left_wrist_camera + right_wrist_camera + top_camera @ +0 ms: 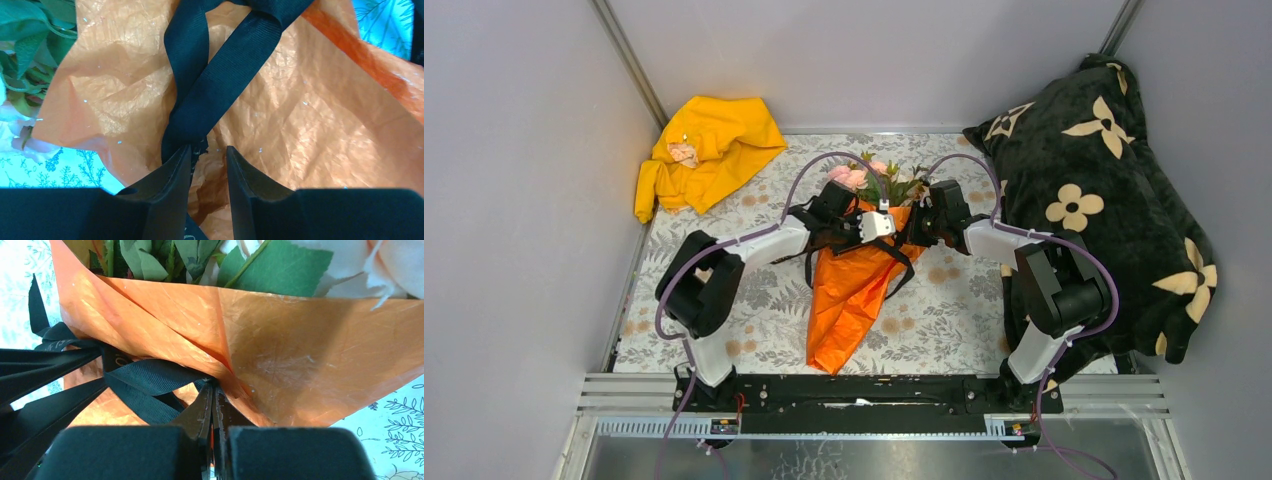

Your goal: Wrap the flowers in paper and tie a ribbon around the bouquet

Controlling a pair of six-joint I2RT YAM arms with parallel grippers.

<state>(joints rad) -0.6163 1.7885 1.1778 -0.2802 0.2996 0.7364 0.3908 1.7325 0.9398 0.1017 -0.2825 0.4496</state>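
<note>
Bouquet (849,290), flowers (854,177) far, tip near, seemingly flat

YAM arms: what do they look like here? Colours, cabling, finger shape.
The left arm and right arm have white links with chunky black joint housings. A purple cable loops along each from base to wrist. The left gripper and right gripper have matte black wedge-shaped fingers tapering to narrow tips. No markings are visible.

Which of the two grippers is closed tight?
The right gripper, jaws pressed together on the ribbon; the left gripper has its jaws standing apart.
</note>
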